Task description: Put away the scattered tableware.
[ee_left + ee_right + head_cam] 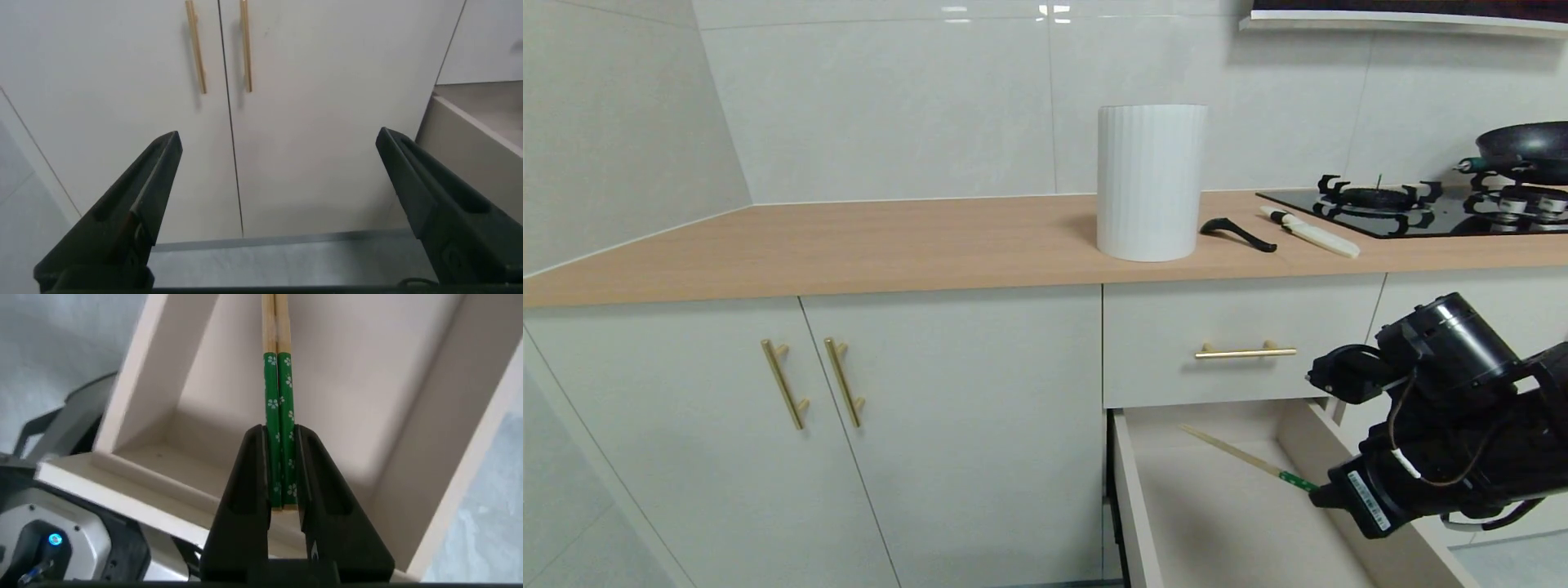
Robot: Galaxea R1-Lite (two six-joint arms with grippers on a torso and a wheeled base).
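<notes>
Kitchen drawer open; over it right hand clamps chopsticks; left hand spread, empty.

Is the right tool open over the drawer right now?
No, the right tool is shut on the green end of the chopsticks, whose bare ends point into the open drawer.

black right arm with glossy cylindrical joint, white label and tapered black tool.

Green-ended bamboo chopsticks slant into the open drawer; black utensil and white utensil lie apart on the counter.
</notes>
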